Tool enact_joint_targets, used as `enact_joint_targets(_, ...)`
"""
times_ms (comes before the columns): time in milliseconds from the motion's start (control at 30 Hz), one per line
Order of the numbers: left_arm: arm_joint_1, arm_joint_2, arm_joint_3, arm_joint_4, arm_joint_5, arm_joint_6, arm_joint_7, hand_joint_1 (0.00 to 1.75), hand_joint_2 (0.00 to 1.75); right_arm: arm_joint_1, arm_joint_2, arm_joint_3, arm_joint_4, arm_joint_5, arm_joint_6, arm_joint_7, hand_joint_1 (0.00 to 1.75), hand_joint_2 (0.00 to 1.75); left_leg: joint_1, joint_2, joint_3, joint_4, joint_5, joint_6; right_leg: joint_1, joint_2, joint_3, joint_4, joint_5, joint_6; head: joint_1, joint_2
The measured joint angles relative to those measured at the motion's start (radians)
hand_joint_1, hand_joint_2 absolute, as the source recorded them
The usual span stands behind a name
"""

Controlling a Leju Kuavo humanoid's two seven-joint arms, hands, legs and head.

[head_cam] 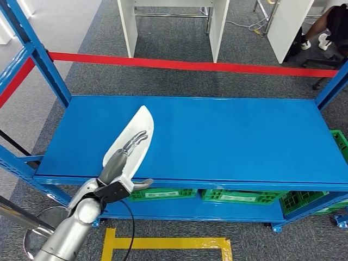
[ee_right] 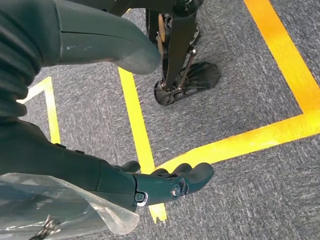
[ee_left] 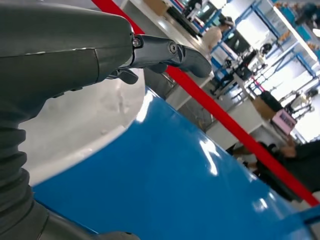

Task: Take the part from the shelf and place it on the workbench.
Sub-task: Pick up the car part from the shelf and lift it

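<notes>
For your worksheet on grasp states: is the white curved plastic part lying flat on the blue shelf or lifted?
Cannot tell: the left hand lies over the white curved plastic part above the blue shelf.

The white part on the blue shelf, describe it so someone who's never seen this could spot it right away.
Find the long blue shelf that fills the middle of the head view, with green crates on the level below. At its front left edge lies the white part, a flat curved panel angled toward the back. It is the sole pale thing on the blue surface, and the left hand rests on it.
</notes>
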State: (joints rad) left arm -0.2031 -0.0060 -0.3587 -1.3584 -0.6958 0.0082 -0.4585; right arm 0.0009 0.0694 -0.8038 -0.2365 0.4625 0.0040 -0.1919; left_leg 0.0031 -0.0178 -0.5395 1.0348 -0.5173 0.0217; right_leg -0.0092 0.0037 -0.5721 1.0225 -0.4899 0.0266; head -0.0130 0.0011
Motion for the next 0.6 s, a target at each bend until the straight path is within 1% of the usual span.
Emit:
enact_joint_targets(167,-0.06,0.0,-0.07,0.055,-0.064,0.01,0.067,0.0,1.75,-0.002,-0.001,0.0,0.0,0.015,0.005,0.002,0.0,1.75,0.0,0.0,0.0,0.0,0.0,0.0,0.0,0.0,0.0,0.0,0.0,0.0,0.0,0.0)
enact_joint_targets(400,-0.107,-0.001,-0.124,0.105,-0.133,0.023,0.142,0.0,1.75,-0.002,-0.001,0.0,0.0,0.029,0.005,0.003,0.0,1.75,0.0,0.0,0.0,0.0,0.0,0.0,0.0,0.0,0.0,0.0,0.0,0.0,0.0,0.0)
enact_joint_targets(600,-0.132,-0.002,-0.152,0.135,-0.151,0.02,0.167,0.0,1.75,-0.002,-0.001,-0.001,0.0,0.034,0.007,0.004,0.0,1.75,0.0,0.0,0.0,0.0,0.0,0.0,0.0,0.001,0.0,0.0,0.0,0.0,0.0,0.0)
